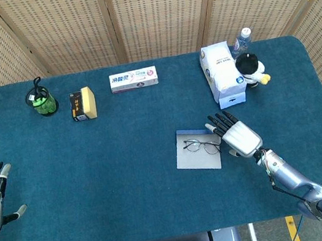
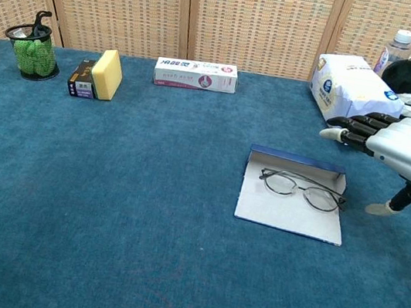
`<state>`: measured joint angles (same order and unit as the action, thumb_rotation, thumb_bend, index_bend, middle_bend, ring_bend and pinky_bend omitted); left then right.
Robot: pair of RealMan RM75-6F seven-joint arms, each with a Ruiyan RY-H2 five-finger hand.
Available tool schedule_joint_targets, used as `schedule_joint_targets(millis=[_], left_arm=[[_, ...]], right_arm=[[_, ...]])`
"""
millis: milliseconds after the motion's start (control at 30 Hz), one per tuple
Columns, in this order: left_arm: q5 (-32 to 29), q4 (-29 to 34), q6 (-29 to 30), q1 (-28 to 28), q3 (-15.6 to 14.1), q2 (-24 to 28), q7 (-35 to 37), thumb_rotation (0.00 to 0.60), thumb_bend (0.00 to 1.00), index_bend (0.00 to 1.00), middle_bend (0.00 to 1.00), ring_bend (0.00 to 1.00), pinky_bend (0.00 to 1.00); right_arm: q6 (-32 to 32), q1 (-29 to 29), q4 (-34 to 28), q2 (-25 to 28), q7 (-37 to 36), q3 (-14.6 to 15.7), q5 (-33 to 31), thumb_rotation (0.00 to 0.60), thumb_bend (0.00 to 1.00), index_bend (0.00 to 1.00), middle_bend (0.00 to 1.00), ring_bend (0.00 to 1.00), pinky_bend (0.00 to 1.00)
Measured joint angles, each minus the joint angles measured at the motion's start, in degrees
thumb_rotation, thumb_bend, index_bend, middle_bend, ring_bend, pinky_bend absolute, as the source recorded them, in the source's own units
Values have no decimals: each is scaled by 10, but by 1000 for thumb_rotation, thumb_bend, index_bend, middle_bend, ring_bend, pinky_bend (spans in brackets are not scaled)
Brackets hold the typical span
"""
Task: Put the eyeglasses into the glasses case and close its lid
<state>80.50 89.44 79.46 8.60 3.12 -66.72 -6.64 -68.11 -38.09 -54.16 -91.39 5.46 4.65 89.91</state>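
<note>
Beside glasses case (image 2: 290, 214), right hand (image 2: 406, 147) hovering open, empty; clumsy lid push risking crushing eyeglasses (image 2: 303, 190).

The eyeglasses (image 2: 303, 190) lie flat and folded on the glasses case (image 2: 290, 209), thin dark wire frame, two rounded clear lenses, temples folded across behind the lenses in the chest view. The case is a flat pale grey panel, open, with a low dark blue edge standing along its 12 o'clock side; its lid is not closed. The glasses sit on the upper half of that panel, their right tip reaching the case's 3 o'clock edge. From the head view, the eyeglasses (image 1: 201, 145) and the case (image 1: 198, 157) rest on the tabletop at roughly 4 o'clock of centre.
</note>
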Motion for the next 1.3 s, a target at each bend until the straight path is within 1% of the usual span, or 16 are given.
schedule_joint_targets(millis=[200,300,600,1000,1300], left_arm=[[0,-1,-1,0,-1,-2,-2,600,0,0,0,0,0],[0,-1,-1,0,-1,-2,-3,600,0,0,0,0,0],[-3,-2,-2,0,0,-2,-3,600,0,0,0,0,0],[-4,-2,-3,0,1,-1,2,600,0,0,0,0,0],[-4,-1,-3,0,1,1,4,600,0,0,0,0,0]], right_arm=[[-34,10,91,-49,-39,3,30,600,0,0,0,0,53],[-39,10,123,-68,-47,3,40,600,0,0,0,0,53],[-27,6,185,-112,-65,-2,50,600,0,0,0,0,53],[5,-11,205,-137,-64,-30,33,600,0,0,0,0,53],[13,-23,199,-146,-54,-48,22,600,0,0,0,0,53]])
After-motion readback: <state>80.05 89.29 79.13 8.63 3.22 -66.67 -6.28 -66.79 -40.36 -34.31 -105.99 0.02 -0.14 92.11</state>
